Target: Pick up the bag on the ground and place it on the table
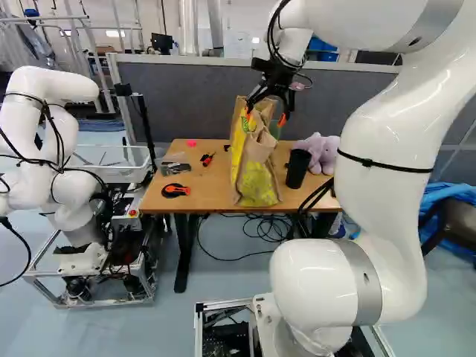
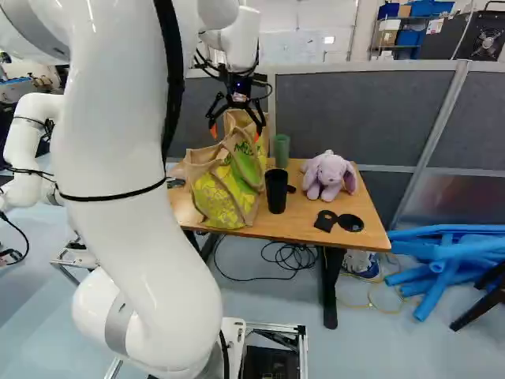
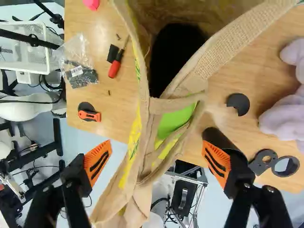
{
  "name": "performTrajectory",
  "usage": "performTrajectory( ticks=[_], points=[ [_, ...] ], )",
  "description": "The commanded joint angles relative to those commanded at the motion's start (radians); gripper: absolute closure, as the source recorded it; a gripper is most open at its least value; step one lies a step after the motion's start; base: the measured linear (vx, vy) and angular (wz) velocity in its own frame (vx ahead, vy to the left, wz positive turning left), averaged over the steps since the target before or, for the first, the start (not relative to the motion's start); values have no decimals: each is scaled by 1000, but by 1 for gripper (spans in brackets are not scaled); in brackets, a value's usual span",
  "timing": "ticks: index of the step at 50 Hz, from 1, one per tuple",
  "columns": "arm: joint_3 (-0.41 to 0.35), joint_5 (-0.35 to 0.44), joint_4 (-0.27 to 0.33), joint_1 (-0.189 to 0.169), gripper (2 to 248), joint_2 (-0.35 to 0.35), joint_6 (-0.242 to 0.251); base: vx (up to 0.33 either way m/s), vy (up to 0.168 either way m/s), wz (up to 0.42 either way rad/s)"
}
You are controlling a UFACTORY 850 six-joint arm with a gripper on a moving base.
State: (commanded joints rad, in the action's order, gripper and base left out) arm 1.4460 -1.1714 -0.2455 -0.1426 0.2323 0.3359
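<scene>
One jute bag [image 1: 256, 167] stands upright on the counter [image 1: 212, 186]. Above it, the one hand [image 2: 236, 131] is spread wide, one finger to each side of the bag's upper part, pinching nothing. Right of the bag are two cups, one black [image 2: 276, 190] and one green [image 2: 282, 150], one purple plush toy [image 2: 329, 174] and, nearer, two flat black pieces [image 2: 338, 223]. Left lie one red-handled tool [image 1: 207, 159] and one black-and-orange tool [image 1: 176, 190].
</scene>
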Motion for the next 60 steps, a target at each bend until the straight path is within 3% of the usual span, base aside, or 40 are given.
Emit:
performTrajectory(
  ticks=[42,60],
  points=[
    [28,0,0,0,3,-95,0,0,0,0],
    [29,0,0,0,3,-98,0,0,0,0]
  ],
)
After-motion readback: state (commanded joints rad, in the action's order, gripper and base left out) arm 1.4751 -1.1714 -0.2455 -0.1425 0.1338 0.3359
